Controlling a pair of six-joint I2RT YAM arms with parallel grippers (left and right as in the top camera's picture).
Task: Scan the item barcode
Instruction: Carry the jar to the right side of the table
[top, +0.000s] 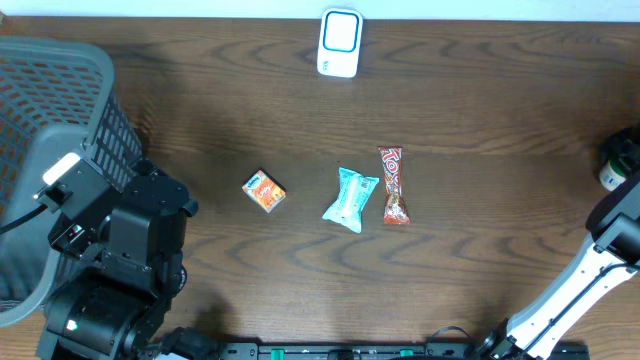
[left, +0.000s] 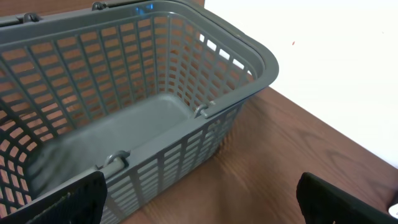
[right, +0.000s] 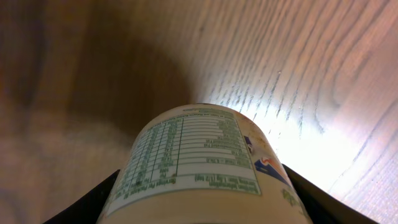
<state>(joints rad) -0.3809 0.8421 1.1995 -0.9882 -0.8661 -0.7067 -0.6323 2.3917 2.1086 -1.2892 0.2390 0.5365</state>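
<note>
I see the wood-grain bench (top: 480, 110) with a grey basket (top: 50, 90) at its left end. Beside the basket, my left tool (left: 199, 186) is spread wide on nothing. At far right, my right tool (right: 202, 186) releases the bottle (right: 193, 155), well apart from the white scanner (top: 339, 43). Mid-bench lie 3 snacks: packet (top: 350, 198), bar (top: 393, 185), box (top: 265, 191).

On the table (top: 480, 110), the basket (top: 60, 110) sits at the left end and the scanner (top: 340, 43) at the middle of the far edge. Across the centre runs a row: a small box (top: 265, 191) on the left, then a pouch (top: 350, 199), with a snack bar (top: 393, 186) just beside it on its right. A bottle (top: 618, 160) is at the far right edge.
</note>
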